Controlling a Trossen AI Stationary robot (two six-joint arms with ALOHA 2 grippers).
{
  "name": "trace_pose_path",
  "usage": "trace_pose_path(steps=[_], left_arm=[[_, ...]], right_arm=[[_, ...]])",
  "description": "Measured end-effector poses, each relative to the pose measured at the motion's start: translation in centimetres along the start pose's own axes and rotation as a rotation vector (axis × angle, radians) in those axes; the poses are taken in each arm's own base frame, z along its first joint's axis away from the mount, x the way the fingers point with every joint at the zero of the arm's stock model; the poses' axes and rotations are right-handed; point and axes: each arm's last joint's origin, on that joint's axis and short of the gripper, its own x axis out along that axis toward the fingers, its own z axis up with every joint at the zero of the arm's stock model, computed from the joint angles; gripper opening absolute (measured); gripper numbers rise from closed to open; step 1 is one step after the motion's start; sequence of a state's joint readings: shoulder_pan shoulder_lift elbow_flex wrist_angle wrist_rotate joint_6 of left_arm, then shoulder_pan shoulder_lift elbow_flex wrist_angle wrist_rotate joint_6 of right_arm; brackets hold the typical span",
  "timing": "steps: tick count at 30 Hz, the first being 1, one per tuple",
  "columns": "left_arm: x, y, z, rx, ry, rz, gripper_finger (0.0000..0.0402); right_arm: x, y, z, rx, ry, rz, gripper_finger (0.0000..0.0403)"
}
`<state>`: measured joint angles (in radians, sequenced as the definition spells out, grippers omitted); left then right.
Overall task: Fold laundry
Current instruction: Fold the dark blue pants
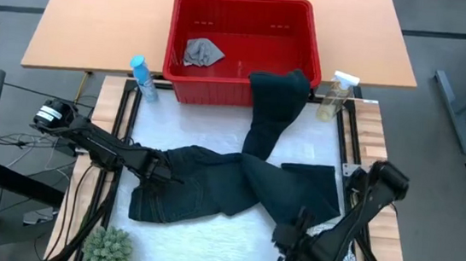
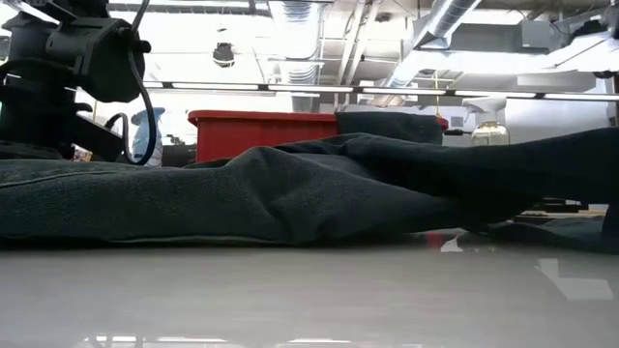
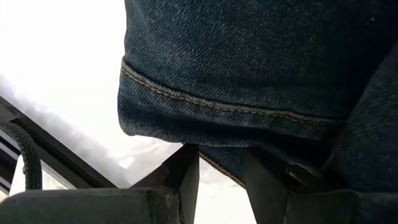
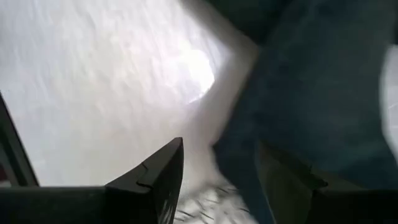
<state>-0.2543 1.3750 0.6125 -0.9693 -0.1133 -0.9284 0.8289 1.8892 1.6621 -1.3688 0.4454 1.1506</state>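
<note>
Two grippers work the jeans [image 1: 210, 188] spread mid-counter, one leg draped into the basket [image 1: 242, 50]. My left gripper [image 1: 163, 173] jaws pinch the waistband hem; right gripper [image 1: 284, 238], near edge, jaws part open in the air, holding nothing.

No readable text or labels anywhere.

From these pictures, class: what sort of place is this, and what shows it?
Probably a robotics lab or workshop, not a home: bare ceiling ducts run overhead, two robot arms work jeans on a framed bench, and cables trail on the floor beside it.
</note>
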Motion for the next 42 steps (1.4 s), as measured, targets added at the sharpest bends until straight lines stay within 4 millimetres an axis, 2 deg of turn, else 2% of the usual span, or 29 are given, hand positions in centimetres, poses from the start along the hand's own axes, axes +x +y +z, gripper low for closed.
trace_pose_path(steps=[2, 7, 15, 17, 20, 24, 25, 30, 33, 37, 39, 42], left_arm=[[0.0, 0.0, 0.0, 0.010, -0.001, 0.001, 0.0106], [0.0, 0.0, 0.0, 0.030, -0.004, 0.001, 0.0106], [0.0, -0.1, 0.1, 0.054, -0.023, -0.005, 0.0106], [0.0, -0.1, 0.2, 0.067, -0.030, -0.003, 0.0106], [0.0, -0.1, 0.2, 0.070, -0.038, 0.002, 0.0106], [-0.1, -0.1, 0.3, 0.070, -0.063, 0.012, 0.0106], [-0.1, -0.1, 0.3, 0.070, -0.069, 0.014, 0.0106], [-0.1, -0.1, 0.4, 0.091, -0.085, 0.027, 0.0106], [-0.1, -0.1, 0.4, 0.093, -0.092, 0.035, 0.0106], [-0.1, -0.1, 0.4, 0.092, -0.097, 0.040, 0.0106], [0.0, 0.0, 0.4, 0.086, -0.105, 0.048, 0.0106], [-0.1, 0.0, 0.4, 0.073, -0.113, 0.054, 0.0106]], right_arm=[[0.7, 1.1, 0.0, 0.022, 0.006, -0.013, 0.0221], [1.1, 2.4, 0.2, 0.087, 0.004, -0.018, 0.0221], [5.6, 4.1, -1.1, 0.059, 0.132, -0.169, 0.0218], [6.4, 3.7, -1.1, 0.093, 0.197, -0.244, 0.0202], [6.2, 2.8, -0.5, 0.126, 0.230, -0.306, 0.0145], [5.4, 1.8, 1.0, 0.143, 0.232, -0.259, 0.0028], [4.9, 1.5, 1.5, 0.143, 0.233, -0.236, 0.0019], [1.0, -1.5, 4.9, 0.205, 0.152, -0.113, 0.0016], [-1.8, -4.5, 6.7, 0.254, 0.058, -0.053, 0.0016], [-4.7, -8.7, 8.0, 0.283, 0.009, 0.021, 0.0016], [-5.4, -9.7, 8.1, 0.261, 0.016, 0.050, 0.0036], [-5.3, -9.3, 7.8, 0.148, 0.086, 0.102, 0.0102]])
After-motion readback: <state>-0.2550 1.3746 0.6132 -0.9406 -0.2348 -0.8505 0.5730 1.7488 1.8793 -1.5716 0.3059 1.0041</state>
